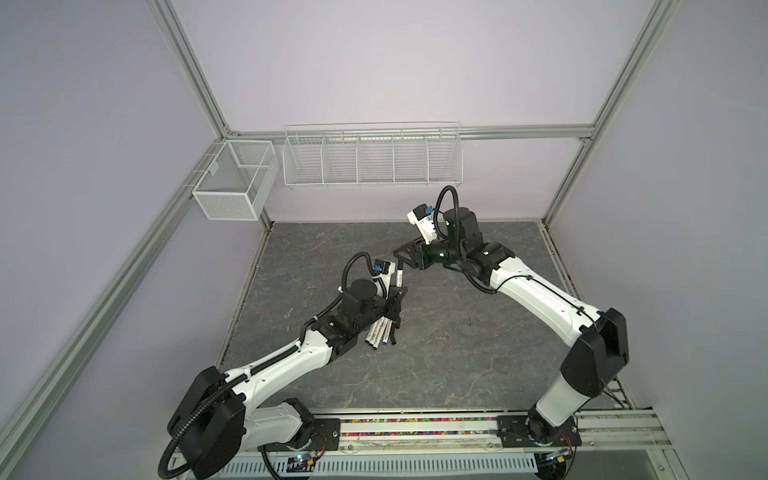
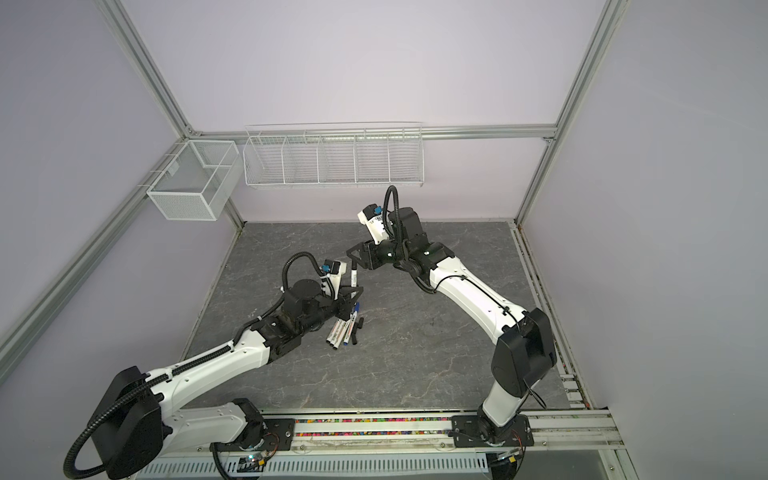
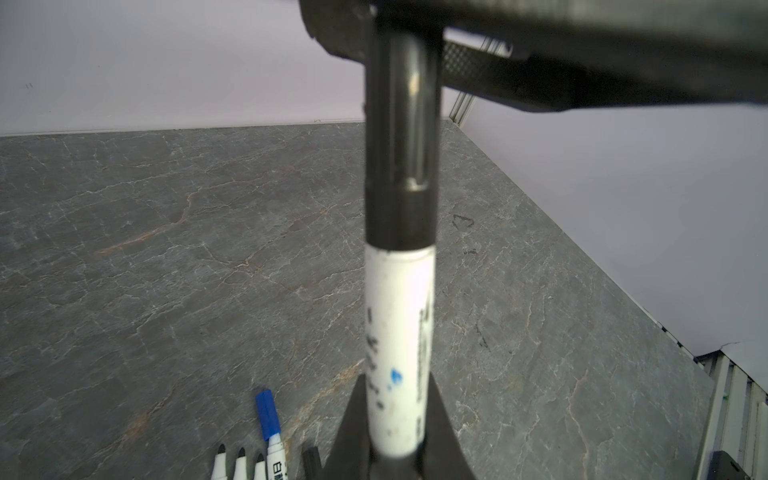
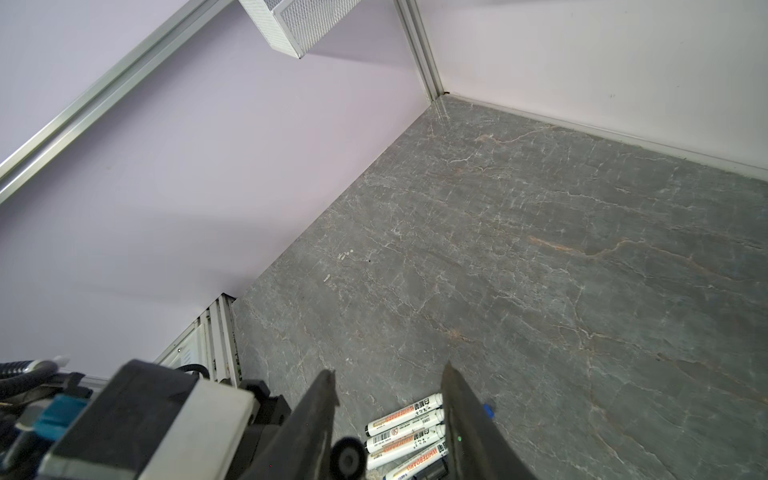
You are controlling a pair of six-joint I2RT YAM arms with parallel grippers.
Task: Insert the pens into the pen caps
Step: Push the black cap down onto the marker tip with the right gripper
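- Left wrist view: the held pen (image 3: 399,332) runs straight out from the camera. Its white barrel is smudged with black and blue marks, and a black cap (image 3: 401,166) sits on its far end.
- The left gripper (image 3: 397,378) is clamped on the lower part of this barrel, one finger on each side.
- In both top views the held pen stands tilted above the table (image 1: 457,353), cap end uppermost, between the two arms.
- The right gripper (image 4: 390,374) is at the cap end. In the right wrist view its jaws stand apart, with the cap's round end showing near one finger and a clear gap to the other.
- Three uncapped pens (image 3: 241,461) lie side by side on the table close to the left gripper, their black nibs pointing the same way.
- A blue-capped pen (image 3: 268,415) lies right next to them, and a loose black cap (image 3: 311,457) lies just beyond it.
- Both top views show this group well apart from the table's edges.
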